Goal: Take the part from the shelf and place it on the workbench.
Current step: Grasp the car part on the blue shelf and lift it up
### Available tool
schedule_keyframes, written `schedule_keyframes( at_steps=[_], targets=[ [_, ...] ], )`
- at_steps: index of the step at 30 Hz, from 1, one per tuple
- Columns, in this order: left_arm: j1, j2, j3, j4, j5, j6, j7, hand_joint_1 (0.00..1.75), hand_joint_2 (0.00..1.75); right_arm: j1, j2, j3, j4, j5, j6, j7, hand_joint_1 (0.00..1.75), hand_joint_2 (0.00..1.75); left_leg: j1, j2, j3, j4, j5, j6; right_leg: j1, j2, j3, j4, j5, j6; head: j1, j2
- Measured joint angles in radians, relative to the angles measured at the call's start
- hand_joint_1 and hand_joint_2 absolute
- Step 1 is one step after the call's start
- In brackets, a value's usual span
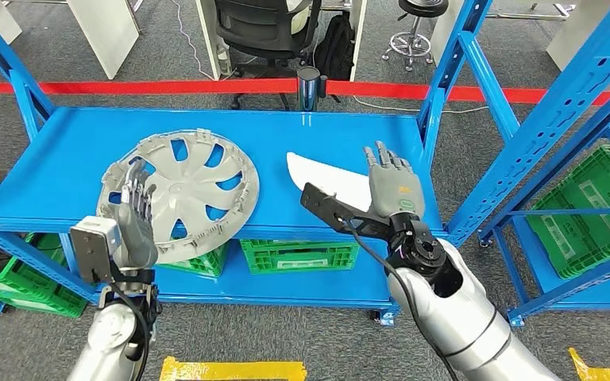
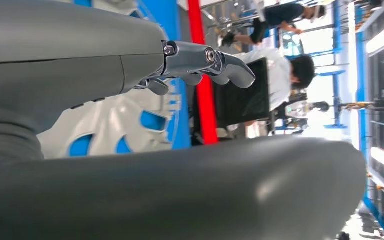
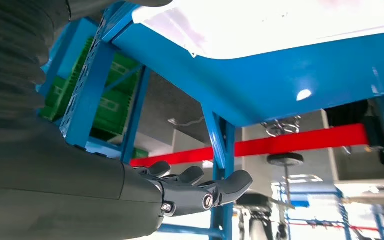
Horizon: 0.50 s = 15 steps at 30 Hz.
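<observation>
A grey wheel cover (image 1: 191,190) lies on the left half of the blue shelf (image 1: 71,151). To its right rests a white curved part (image 1: 330,178). My left hand (image 1: 131,218) is raised at the wheel cover's near-left rim, fingers spread and holding nothing. The left wrist view has its fingers (image 2: 200,60) over the wheel cover (image 2: 105,130). My right hand (image 1: 393,186) is held flat and open at the white part's right end. Seen from the right wrist, that hand (image 3: 195,187) stays clear of the white part (image 3: 280,20) and the shelf (image 3: 300,75).
Green crates (image 1: 298,254) stand under the shelf, and another green crate (image 1: 596,198) sits in the rack to the right. A blue upright (image 1: 445,95) rises close beside my right hand. Red barrier tape (image 1: 167,86) and an office chair (image 1: 262,28) lie beyond. A person (image 2: 285,70) sits farther off.
</observation>
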State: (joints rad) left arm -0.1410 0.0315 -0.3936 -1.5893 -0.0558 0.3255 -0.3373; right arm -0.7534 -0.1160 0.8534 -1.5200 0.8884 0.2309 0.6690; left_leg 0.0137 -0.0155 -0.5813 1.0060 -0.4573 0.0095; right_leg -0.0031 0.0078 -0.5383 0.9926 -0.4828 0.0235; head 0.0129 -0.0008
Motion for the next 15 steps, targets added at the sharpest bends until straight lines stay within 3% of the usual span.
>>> schedule_keyframes(
  at_steps=[8, 15],
  targets=[
    [-0.081, 0.006, 0.012, 0.048, -0.032, 0.024, 0.0, 0.0, 0.0, -0.052, 0.032, 0.012, 0.149, -0.03, -0.058, -0.038, 0.0, 1.75, 0.0, -0.001, 0.0, 0.0, 0.0, 0.0, 0.0, -0.001, 0.0, 0.001, 0.0, 0.0, 0.0, 0.0],
    [-0.164, 0.022, 0.032, 0.103, -0.027, 0.031, 0.037, 0.0, 0.0, -0.086, 0.094, 0.029, 0.29, -0.067, -0.121, -0.12, 0.0, 1.75, 0.0, -0.001, 0.0, 0.0, 0.001, 0.0, 0.0, -0.001, 0.0, 0.002, 0.0, 0.0, 0.0, 0.0]
  ],
)
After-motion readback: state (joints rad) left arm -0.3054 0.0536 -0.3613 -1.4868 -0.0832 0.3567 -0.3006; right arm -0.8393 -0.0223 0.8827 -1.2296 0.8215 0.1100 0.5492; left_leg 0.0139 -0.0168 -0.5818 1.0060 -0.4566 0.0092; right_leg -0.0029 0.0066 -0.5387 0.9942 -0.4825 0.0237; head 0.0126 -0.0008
